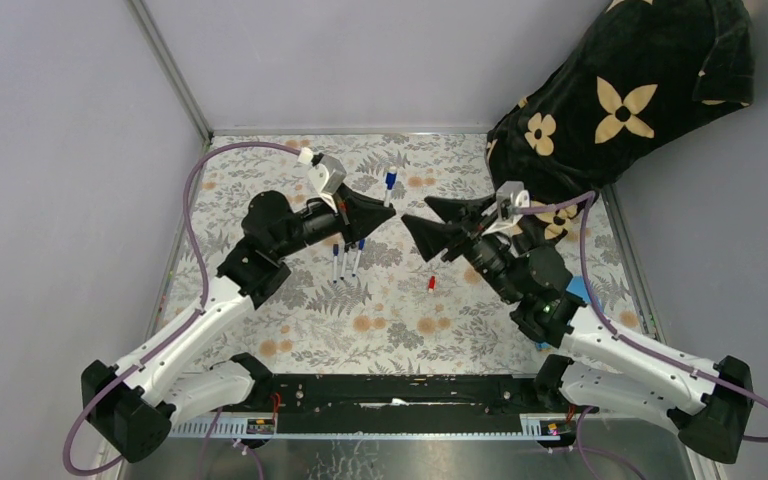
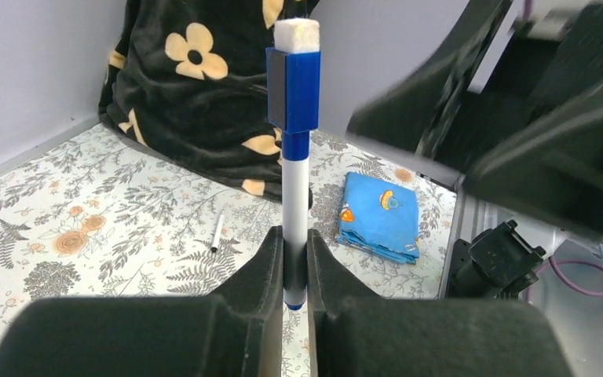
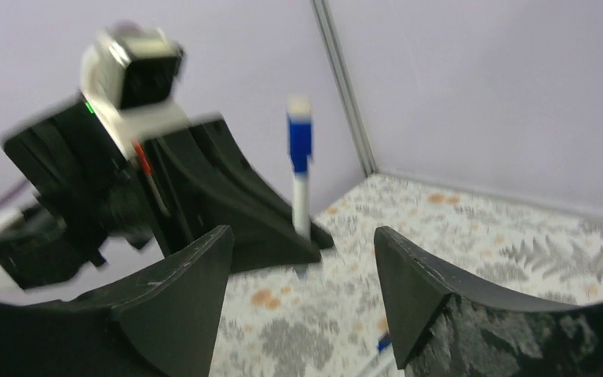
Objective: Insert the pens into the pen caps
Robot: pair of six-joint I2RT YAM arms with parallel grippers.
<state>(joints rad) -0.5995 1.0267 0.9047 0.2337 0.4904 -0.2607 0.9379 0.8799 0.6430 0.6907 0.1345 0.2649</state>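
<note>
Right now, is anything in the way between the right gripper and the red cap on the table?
Nothing visible. The red cap lies alone on the floral table, just on the near side of the open right gripper. The loose pens lie further left, and the left gripper holds a blue-capped pen clear of that path.

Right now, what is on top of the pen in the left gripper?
A blue cap, topped by a white pad, sits on the pen. The cap hides the tip.

At mid-table, left gripper (image 1: 385,208) apparently around a blue-capped pen (image 1: 390,184), right gripper (image 1: 416,212) spread just beside
</note>
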